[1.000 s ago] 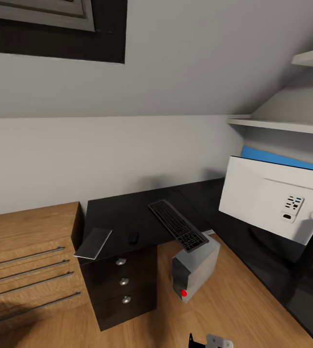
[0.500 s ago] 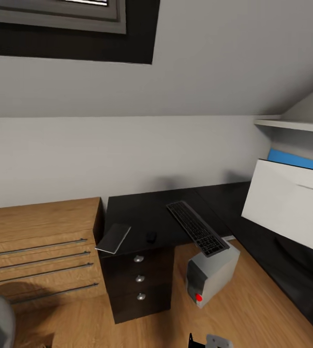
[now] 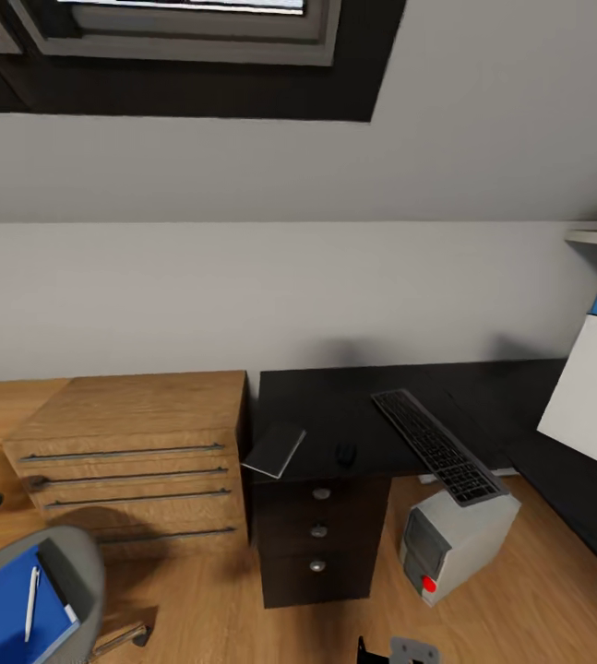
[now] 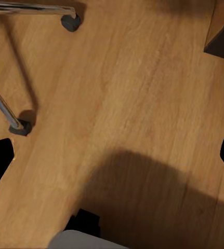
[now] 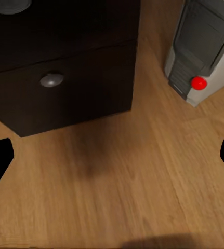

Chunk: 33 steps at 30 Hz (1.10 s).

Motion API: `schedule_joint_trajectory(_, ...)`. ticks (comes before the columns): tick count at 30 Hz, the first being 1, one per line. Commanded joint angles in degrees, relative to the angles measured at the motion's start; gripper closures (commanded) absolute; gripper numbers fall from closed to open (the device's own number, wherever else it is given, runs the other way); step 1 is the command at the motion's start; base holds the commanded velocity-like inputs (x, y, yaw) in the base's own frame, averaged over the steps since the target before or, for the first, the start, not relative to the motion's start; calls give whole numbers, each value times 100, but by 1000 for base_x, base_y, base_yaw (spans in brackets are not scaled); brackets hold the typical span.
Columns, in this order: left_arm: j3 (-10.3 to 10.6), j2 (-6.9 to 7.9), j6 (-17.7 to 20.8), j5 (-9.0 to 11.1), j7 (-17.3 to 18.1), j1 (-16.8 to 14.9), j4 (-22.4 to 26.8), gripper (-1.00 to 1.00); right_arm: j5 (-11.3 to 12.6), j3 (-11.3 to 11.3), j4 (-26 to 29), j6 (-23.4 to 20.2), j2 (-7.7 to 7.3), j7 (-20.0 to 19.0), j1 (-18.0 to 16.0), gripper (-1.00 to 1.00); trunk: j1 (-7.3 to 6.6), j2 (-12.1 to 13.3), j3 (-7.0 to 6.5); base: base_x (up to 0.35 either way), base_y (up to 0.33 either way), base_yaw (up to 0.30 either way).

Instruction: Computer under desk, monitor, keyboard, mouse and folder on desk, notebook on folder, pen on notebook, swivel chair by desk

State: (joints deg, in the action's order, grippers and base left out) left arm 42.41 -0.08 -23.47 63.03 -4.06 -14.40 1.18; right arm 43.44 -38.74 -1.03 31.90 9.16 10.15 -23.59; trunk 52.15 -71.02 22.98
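We note a black desk (image 3: 335, 406) top with a dull sheen, and round metallic knobs (image 3: 321, 493) on its dark matt drawer unit (image 5: 60, 98). The drawer chest (image 3: 137, 443) and the floor (image 4: 143, 93) show light wood grain; the chest's handles look like thin metal bars. The computer (image 3: 455, 544) case appears as matt light-grey plastic. The notebook (image 3: 276, 450) cover reads glossy. The swivel chair (image 3: 35, 599) seat looks like grey padding, its base legs (image 4: 2, 109) chrome. The folder (image 3: 7, 618) is smooth bright blue.
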Motion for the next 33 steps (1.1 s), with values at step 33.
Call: schedule_joint_trajectory(33,64,-14,-28,-1,-42,-2,5,-100,-55,-54,-8,18,10,39,4,-100,0,-4,6,0,28,266)
